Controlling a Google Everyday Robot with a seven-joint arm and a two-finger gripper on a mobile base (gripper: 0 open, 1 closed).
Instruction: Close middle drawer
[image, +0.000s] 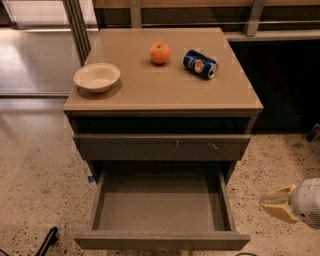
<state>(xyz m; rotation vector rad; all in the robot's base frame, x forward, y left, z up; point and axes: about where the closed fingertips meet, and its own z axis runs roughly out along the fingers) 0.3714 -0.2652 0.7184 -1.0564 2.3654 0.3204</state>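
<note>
The middle drawer (160, 210) is pulled far out of the grey-brown cabinet, showing its empty grey box interior. Its plain flat front (161, 241) is at the bottom of the view. Above it sits the drawer front with small white scratch marks (162, 147), sticking out only slightly. My gripper (276, 205), tan with a white wrist, hangs at the right edge. It is to the right of the open drawer's front corner, apart from it and touching nothing.
On the cabinet top (150, 92) are a white bowl (97, 76) at the left, an orange (160, 52) and a blue can (200, 64) lying on its side. Speckled floor surrounds the cabinet. A dark object (47, 241) lies at the bottom left.
</note>
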